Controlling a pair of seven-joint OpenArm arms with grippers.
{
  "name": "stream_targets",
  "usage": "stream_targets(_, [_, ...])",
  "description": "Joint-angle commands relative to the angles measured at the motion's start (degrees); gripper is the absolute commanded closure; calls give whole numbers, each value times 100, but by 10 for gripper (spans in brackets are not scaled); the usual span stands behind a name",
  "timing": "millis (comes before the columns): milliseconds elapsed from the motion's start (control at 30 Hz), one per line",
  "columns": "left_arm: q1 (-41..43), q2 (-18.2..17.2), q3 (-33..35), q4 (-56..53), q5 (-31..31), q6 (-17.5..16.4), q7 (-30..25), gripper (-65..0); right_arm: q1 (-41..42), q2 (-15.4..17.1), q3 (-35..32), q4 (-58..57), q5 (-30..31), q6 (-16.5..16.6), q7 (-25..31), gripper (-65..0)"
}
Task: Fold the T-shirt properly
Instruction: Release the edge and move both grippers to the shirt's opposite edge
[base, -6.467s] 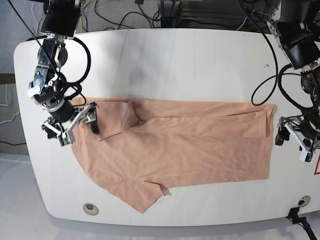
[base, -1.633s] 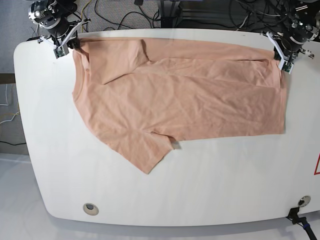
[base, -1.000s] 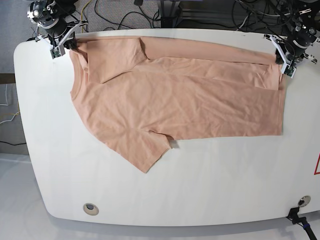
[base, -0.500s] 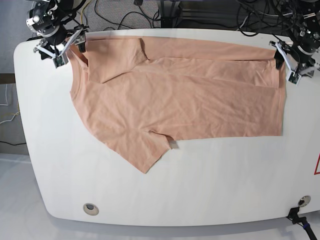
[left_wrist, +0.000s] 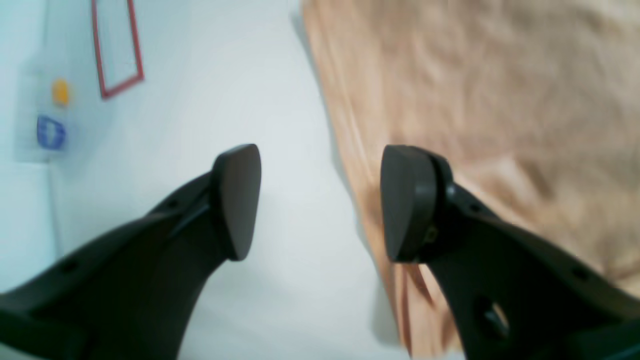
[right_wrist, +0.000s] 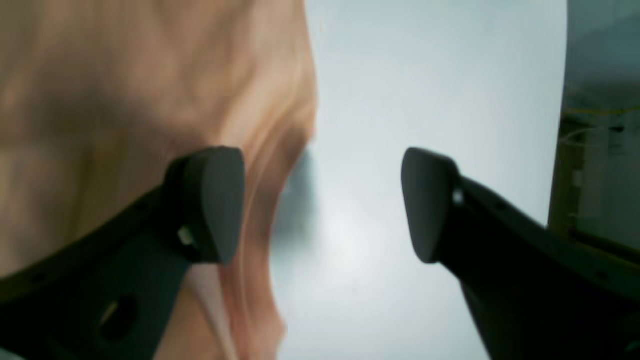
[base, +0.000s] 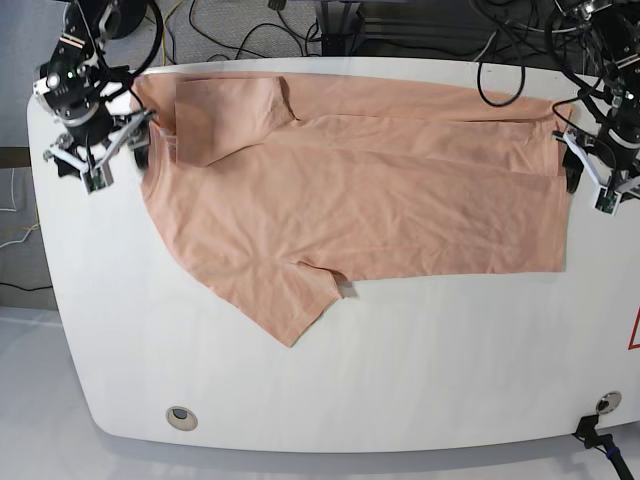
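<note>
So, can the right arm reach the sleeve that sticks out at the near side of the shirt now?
Probably yes. The right gripper is open and empty beside the T-shirt, and the sleeve lies flat on the bare table on that arm's side, with nothing between them.

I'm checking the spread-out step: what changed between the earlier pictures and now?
The T-shirt was dragged to the table's far edge by both claws, then let go. The right claw and left claw now stand open and have backed toward the near side, beside the shirt's ends. The folded-over sleeve and the lower sleeve stayed as they were.
</note>
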Motion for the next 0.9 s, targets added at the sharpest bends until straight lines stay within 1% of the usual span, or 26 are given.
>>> stream_targets(0, [-366,-67,78,76,-39,40,-97,-362,396,80,-226,-191,15,3,98,-473])
stream_targets(133, [-982,-23,201,-135,-39,40,255,-362,1020,80,-543,-727,15,3,98,-473])
stream_targets(267, [-1588,12,377,-742,40,40,351,-362,1653,80,-771,-1351,6,3,98,-473])
stream_targets(400, [-2107,38,500,-1375,454,40,325,-362,2137,107,-807,-1835,6,3,98,-473])
stream_targets(500, [-2379,29,527,-1867,462,40,290,-362,2506,124,-815,-2222,6,3,116,-473])
stream_targets(633, [-2547,3,544,-2517,471,40,-106,-362,2972,133,-815,-2776,6,3,124,-473])
stream_targets(733, [-2819,-6,544,-2922,471,40,-167,-362,3306,142,-815,-3224,-3,3,142,-473])
stream_targets(800, [-2942,-120,544,-3177,471,40,-176,-362,3499,142,-859,-3514,-3,3,248,-473])
stream_targets(867, [-3083,-155,544,-3405,471,40,-229,-362,3693,194,-1105,-3910,-3,3,450,-473])
